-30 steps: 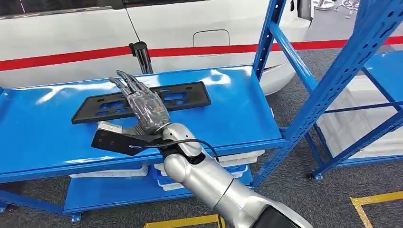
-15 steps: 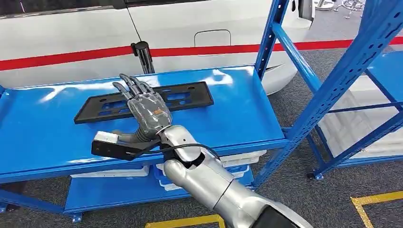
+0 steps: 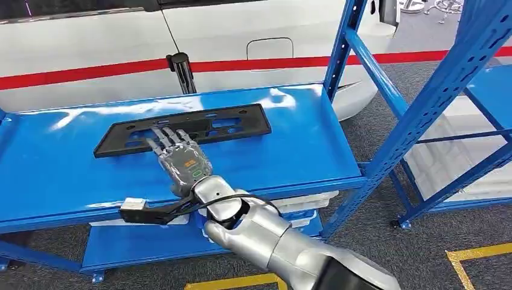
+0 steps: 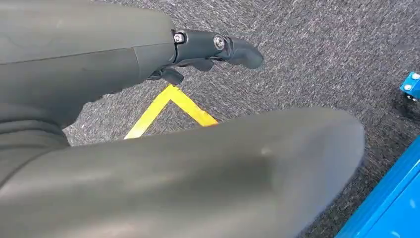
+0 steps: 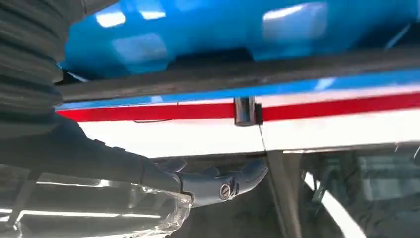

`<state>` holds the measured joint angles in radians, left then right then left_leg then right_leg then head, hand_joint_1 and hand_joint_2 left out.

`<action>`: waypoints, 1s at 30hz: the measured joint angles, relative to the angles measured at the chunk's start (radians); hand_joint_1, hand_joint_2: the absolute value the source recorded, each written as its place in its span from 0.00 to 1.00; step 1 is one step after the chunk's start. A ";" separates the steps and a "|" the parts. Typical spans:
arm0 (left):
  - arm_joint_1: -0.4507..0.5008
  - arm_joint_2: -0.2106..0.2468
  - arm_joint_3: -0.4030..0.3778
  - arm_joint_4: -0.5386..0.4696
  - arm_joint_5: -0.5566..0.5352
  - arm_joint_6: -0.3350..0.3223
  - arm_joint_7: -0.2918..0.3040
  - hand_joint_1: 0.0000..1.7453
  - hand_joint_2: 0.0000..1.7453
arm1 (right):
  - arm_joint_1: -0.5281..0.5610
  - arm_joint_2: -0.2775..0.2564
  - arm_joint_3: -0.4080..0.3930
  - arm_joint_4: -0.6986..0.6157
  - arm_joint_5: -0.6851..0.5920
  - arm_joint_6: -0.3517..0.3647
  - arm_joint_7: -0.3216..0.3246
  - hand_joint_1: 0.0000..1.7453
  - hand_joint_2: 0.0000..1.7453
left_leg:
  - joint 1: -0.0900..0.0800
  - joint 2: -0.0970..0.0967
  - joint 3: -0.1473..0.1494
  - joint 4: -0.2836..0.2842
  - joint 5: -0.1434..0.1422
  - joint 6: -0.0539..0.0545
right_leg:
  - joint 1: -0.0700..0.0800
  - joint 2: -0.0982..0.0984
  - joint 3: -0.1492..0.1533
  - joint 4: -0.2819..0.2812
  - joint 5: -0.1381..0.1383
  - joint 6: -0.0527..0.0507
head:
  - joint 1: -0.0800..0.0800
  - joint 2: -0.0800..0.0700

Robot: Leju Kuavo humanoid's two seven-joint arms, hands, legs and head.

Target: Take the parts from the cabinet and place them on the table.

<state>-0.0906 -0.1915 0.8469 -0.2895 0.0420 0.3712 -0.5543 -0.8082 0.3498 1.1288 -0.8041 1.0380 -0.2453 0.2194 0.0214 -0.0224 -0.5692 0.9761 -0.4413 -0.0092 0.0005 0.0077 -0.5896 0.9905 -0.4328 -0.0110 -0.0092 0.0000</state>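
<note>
R hand [image 3: 181, 160] flat – fingers [image 3: 162, 138] maybe touching black part [image 3: 241, 122].

Glossy blue shelf [image 3: 290, 142], black plate frame [image 3: 181, 128] lying flat (lengthwise) on it

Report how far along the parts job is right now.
Done: nothing that shows; no table with placed parts is visible. In hand: the right hand is stretched flat over the blue shelf, fingers at the near edge of the black plate part, holding nothing. The left hand hangs over the floor. Left: grasping the part, lifting it out, and placing it on the table.
</note>
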 joint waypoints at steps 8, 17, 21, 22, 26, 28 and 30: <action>0.000 -0.007 0.017 0.000 -0.010 0.015 0.005 0.00 0.00 | -0.019 0.000 0.107 0.038 -0.016 0.098 0.044 0.00 1.00 | 0.000 0.000 0.000 0.000 0.000 0.000 | 0.000 0.000 0.000 0.000 0.000 0.000 | 0.000 0.000; 0.004 -0.020 0.052 0.000 -0.011 0.027 0.000 0.00 0.00 | -0.051 0.000 0.186 0.037 -0.039 0.122 0.094 0.00 1.00 | 0.000 0.000 0.000 0.000 0.000 0.000 | 0.000 0.000 0.000 0.000 0.000 0.000 | 0.000 0.000; 0.004 -0.021 0.062 0.000 -0.011 0.010 0.003 0.00 0.00 | -0.063 0.000 0.192 0.037 -0.040 0.120 0.115 0.00 1.00 | 0.000 0.000 0.000 0.000 0.000 0.000 | 0.000 0.000 0.000 0.000 0.000 0.000 | 0.000 0.000; 0.004 -0.021 0.067 0.000 -0.011 0.003 0.003 0.00 0.00 | -0.069 0.000 0.192 0.038 -0.041 0.120 0.122 0.00 1.00 | 0.000 0.000 0.000 0.000 0.000 0.000 | 0.000 0.000 0.000 0.000 0.000 0.000 | 0.000 0.000; 0.004 -0.021 0.074 -0.001 -0.011 -0.018 -0.003 0.00 0.00 | -0.106 -0.001 0.175 0.073 -0.052 0.079 0.150 0.00 1.00 | 0.000 0.000 0.000 0.000 0.000 0.000 | 0.000 0.000 0.000 0.000 0.000 0.000 | 0.000 0.000; 0.004 -0.021 0.076 -0.001 -0.011 -0.024 -0.003 0.00 0.00 | -0.124 -0.001 0.150 0.094 -0.069 0.035 0.154 0.00 1.00 | 0.000 0.000 0.000 0.000 0.000 0.000 | 0.000 0.000 0.000 0.000 0.000 0.000 | 0.000 0.000; 0.004 -0.021 0.084 -0.001 -0.014 -0.032 -0.003 0.00 0.00 | -0.144 -0.002 0.122 0.113 -0.079 0.007 0.156 0.00 1.00 | 0.000 0.000 0.000 0.001 0.000 0.000 | 0.000 0.000 0.000 0.000 0.000 0.000 | 0.000 0.000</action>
<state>-0.0864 -0.2129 0.9304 -0.2907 0.0282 0.3392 -0.5570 -0.9521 0.3483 1.2510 -0.6913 0.9587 -0.2380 0.3750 0.0211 -0.0222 -0.5689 0.9767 -0.4411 -0.0091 0.0001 0.0078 -0.5894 0.9905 -0.4326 -0.0108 -0.0092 0.0000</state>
